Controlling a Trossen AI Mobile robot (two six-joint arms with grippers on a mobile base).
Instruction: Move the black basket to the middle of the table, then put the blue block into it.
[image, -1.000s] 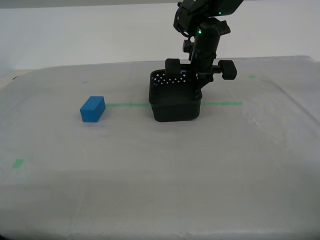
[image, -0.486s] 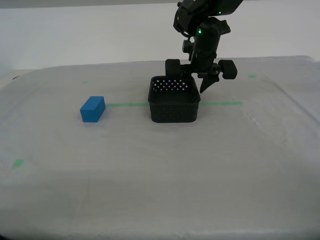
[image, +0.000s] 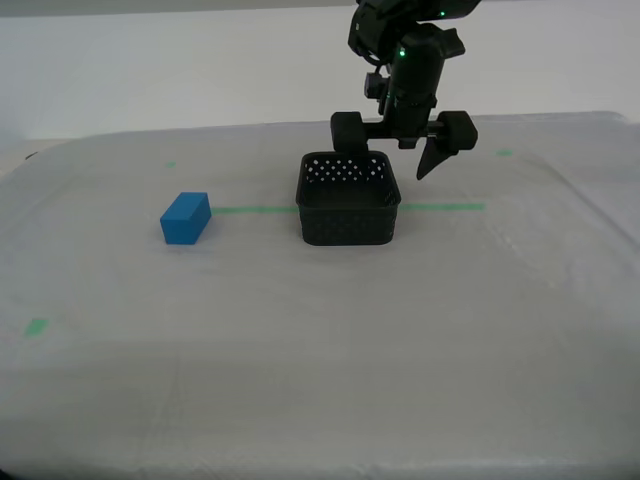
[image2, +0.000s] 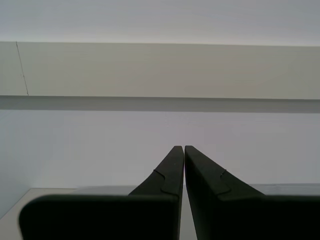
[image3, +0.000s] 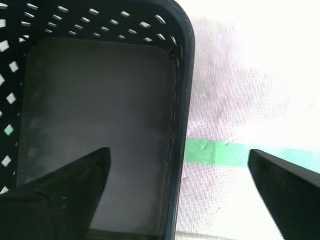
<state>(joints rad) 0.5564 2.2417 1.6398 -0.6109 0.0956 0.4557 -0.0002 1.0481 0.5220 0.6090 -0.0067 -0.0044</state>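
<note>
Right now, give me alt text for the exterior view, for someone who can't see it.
A squarish black perforated plastic basket sits empty on a white sheet-covered table, across a thin green tape line. My first gripper hovers open above its rim. A small bright-blue block lies apart toward the exterior view's left.

the arm (image: 405, 60) is matte black with a small green light on its wrist; its gripper's fingers (image: 436, 158) are black, tapering wedges.
</note>
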